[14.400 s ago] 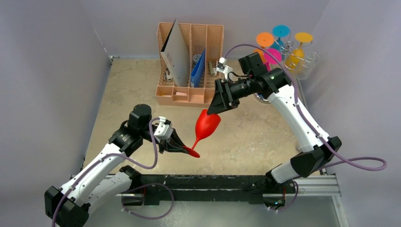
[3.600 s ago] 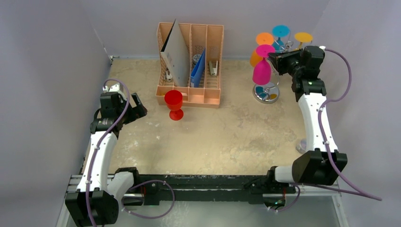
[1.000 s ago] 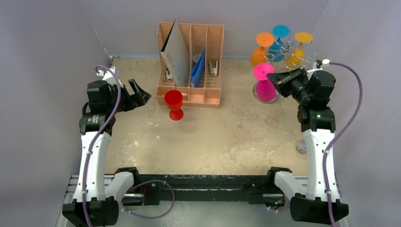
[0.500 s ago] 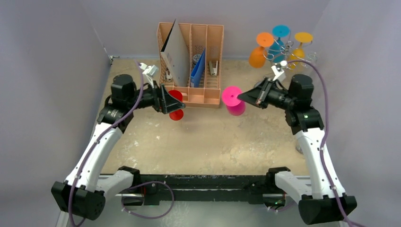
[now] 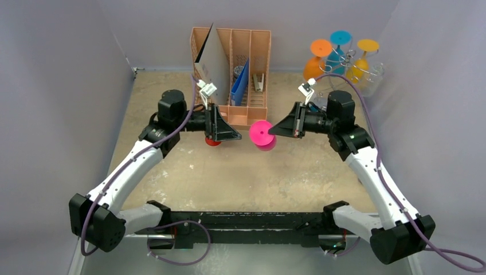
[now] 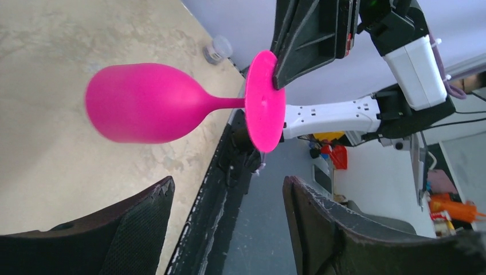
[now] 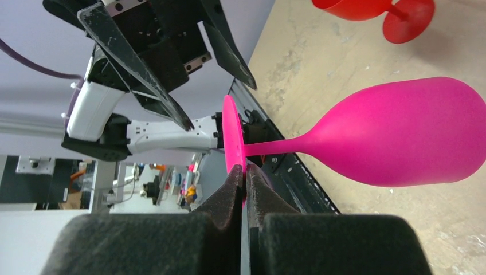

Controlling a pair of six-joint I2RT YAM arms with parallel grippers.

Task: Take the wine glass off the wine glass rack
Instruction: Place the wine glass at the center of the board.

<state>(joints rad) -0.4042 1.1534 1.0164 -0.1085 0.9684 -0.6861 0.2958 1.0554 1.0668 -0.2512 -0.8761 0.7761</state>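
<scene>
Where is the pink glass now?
In the top view, the pink wine glass is mid-table, in front of the peach desk organiser, its foot pinched by the right gripper; the left gripper and red wine glass are to its left.

Soft, even light fills the overhead view and leaves only faint shadows on the counter (image 5: 286, 172) close under the arms. In both wrist views the near jaws along the bottom edge are dark and out of focus. The wine glass (image 6: 143, 103) is slightly blurred in the left wrist view and sharper in the right.
</scene>
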